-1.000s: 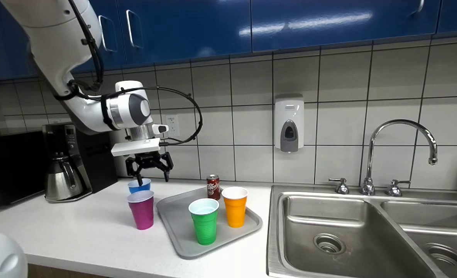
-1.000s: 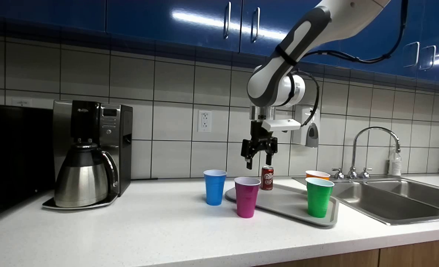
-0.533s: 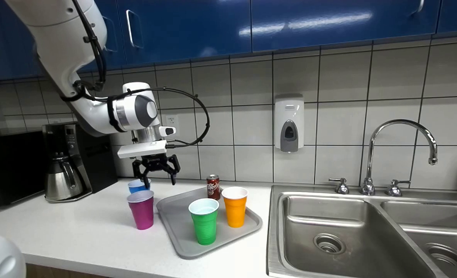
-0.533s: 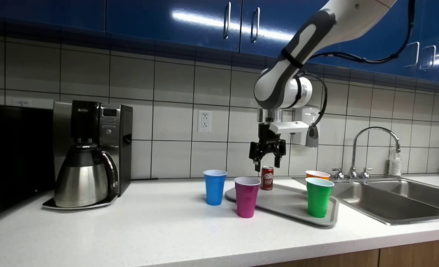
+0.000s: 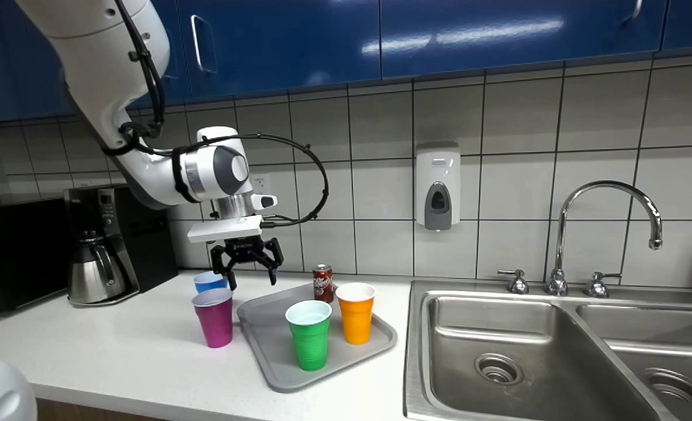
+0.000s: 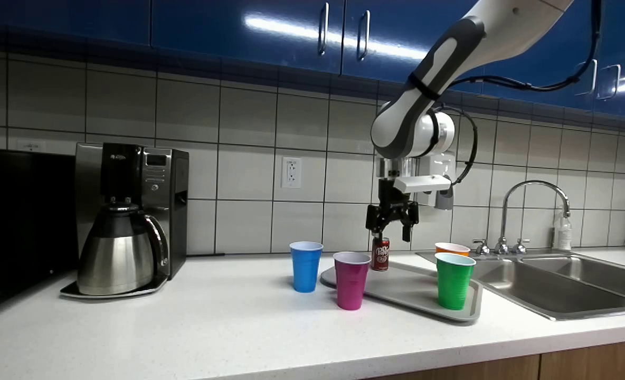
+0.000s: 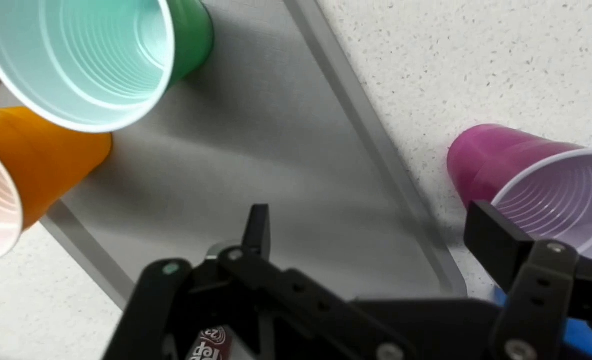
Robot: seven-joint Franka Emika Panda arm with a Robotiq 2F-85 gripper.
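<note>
Jaws spread wide, the end effector (image 5: 252, 284) hovers above the gray tray (image 5: 264, 327), the soda can (image 5: 322, 283) and purple cup (image 5: 214, 321) near and below it, the green cup (image 5: 311, 342) farther off.

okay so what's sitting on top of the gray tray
A green cup, an orange cup and a red soda can stand on the gray tray. The patches of tray directly beneath them are covered, so those can't be seen.

I view a kitchen from afar; a steel sink (image 5: 486, 320), curved faucet (image 5: 560, 248), blue cabinets (image 5: 299, 47), tiled wall (image 5: 515, 193) and coffee maker (image 6: 157, 201) give it away.
</note>
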